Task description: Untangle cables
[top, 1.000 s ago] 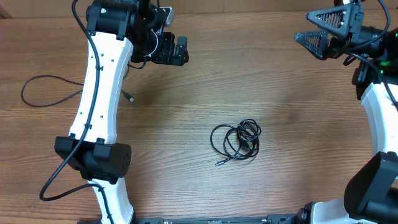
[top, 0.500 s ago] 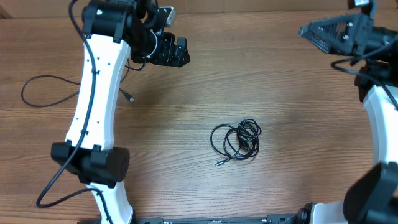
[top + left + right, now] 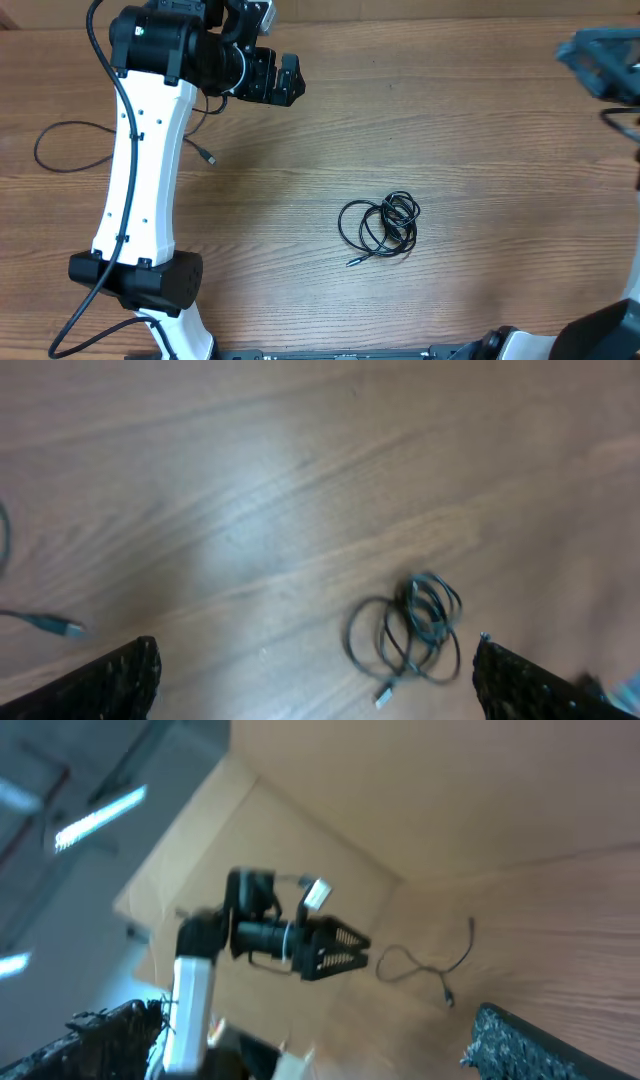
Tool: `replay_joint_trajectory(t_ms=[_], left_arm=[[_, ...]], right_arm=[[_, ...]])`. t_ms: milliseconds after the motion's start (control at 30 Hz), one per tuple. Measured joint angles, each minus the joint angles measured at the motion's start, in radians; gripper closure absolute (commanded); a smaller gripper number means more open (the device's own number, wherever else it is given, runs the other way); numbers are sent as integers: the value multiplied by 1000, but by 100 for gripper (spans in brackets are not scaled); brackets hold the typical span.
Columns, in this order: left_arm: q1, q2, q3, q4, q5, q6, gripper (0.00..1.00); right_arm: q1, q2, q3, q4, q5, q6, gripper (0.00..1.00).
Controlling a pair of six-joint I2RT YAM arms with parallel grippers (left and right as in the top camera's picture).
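Since the earlier frame, right gripper (image 3: 598, 47) has swung to the far-right edge, blurred. Left gripper (image 3: 291, 80) and right gripper stand fully spread, empty. Thin glossy black cables (image 3: 378, 225) lie coiled mid-bench; one wavy strand (image 3: 62, 140) lies far left. Bench (image 3: 480, 150): matte brown wood-grain.
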Motion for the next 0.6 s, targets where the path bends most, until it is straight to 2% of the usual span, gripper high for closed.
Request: replay_joint_trajectory(t_ms=[133,267,367,600], left_arm=[[-3,0,0,32,-87,-50,0],[-3,0,0,35,-135,-77,0],[-3,0,0,36,-149,-85,0],[-3,0,0,40,-164,-96,0]], right_arm=[[-127,3,0,-45,47,-15,1],[-172,3,0,-195,100,-77,1],[-177,3,0,-325,124,-177,1],[-175,3,2,-695,180,-508,1]])
